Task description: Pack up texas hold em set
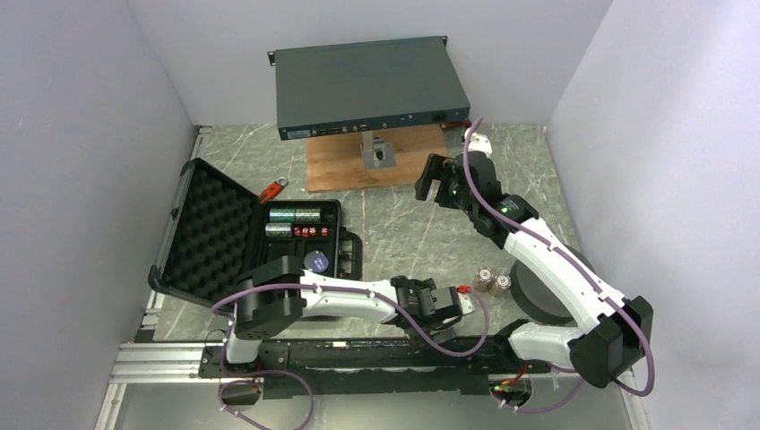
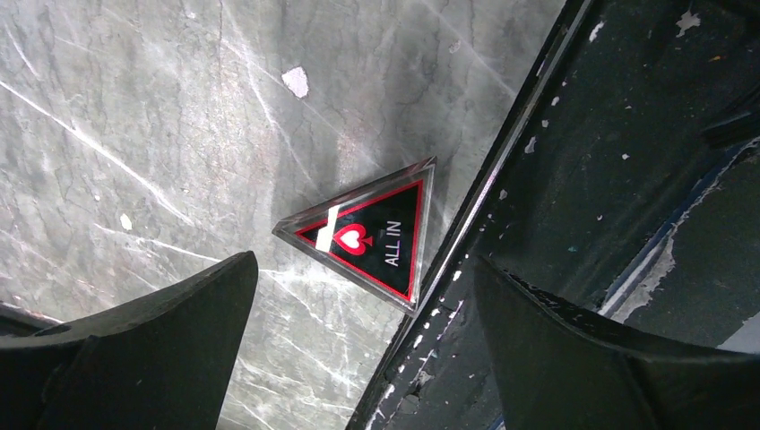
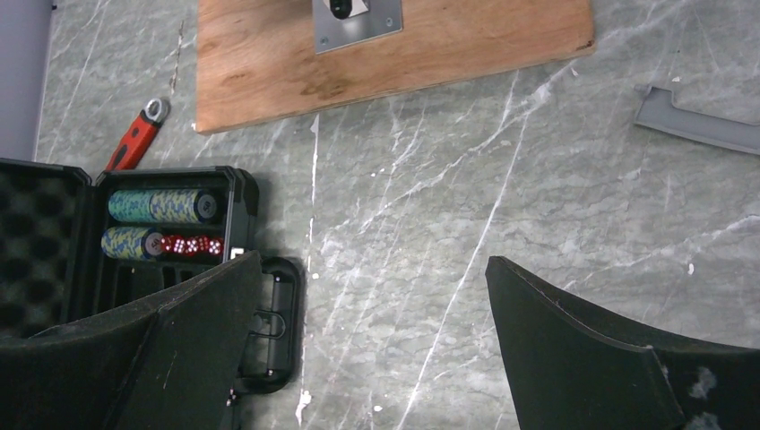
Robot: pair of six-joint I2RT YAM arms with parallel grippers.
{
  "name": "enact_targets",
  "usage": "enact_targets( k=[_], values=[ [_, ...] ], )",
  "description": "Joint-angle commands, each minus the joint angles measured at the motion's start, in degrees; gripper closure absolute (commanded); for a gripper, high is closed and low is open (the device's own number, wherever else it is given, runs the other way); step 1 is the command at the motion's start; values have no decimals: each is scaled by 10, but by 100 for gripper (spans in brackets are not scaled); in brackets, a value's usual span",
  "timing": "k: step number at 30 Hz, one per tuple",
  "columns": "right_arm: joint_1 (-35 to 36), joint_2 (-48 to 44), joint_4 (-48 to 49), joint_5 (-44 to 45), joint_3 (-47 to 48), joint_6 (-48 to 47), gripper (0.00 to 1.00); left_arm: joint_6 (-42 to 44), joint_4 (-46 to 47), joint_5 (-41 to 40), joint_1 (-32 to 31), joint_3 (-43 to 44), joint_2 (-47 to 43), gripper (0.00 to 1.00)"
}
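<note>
The black case [image 1: 269,235] lies open at the left, its egg-crate foam lid [image 1: 208,228] tilted back. Its tray holds chip stacks [image 1: 296,215], red dice [image 1: 309,231] and a blue disc [image 1: 315,261]. The chips [image 3: 161,206] and dice [image 3: 184,245] also show in the right wrist view. Two short chip stacks [image 1: 493,282] stand loose on the table. The red triangle marker [image 2: 367,237], printed "ALL IN", lies flat by the black rail. My left gripper [image 2: 363,345] is open and empty just short of it. My right gripper [image 3: 372,331] is open and empty, raised above the table right of the case handle [image 3: 273,322].
A big grey rack unit [image 1: 367,85] sits on a wooden board [image 1: 394,166] at the back. A red-handled tool [image 1: 273,190] lies beyond the case. A dark foam ring [image 1: 538,300] lies beside the right arm. A grey strip [image 3: 695,125] lies at the right.
</note>
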Motion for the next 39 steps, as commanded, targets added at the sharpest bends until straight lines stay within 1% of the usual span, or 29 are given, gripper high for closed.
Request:
enact_targets(
  k=[1, 10, 14, 21, 28, 33, 39],
  values=[
    [-2, -3, 0, -3, 8, 7, 0, 18, 21, 7, 0, -4, 6, 3],
    [-2, -7, 4, -3, 2, 8, 0, 34, 43, 37, 19, -25, -1, 3],
    [-2, -8, 5, -2, -1, 9, 0, 44, 43, 46, 26, -25, -1, 5],
    [-2, -7, 5, -3, -2, 8, 0, 67, 51, 97, 43, -28, -2, 7],
    [-2, -6, 6, -4, -2, 6, 0, 87, 59, 123, 48, -29, -2, 9],
    [-2, -6, 8, -5, -5, 6, 0, 92, 64, 123, 49, -30, -1, 11],
    [-2, 0, 9, -9, -2, 7, 0, 98, 49, 116, 48, 2, 15, 12]
  ],
)
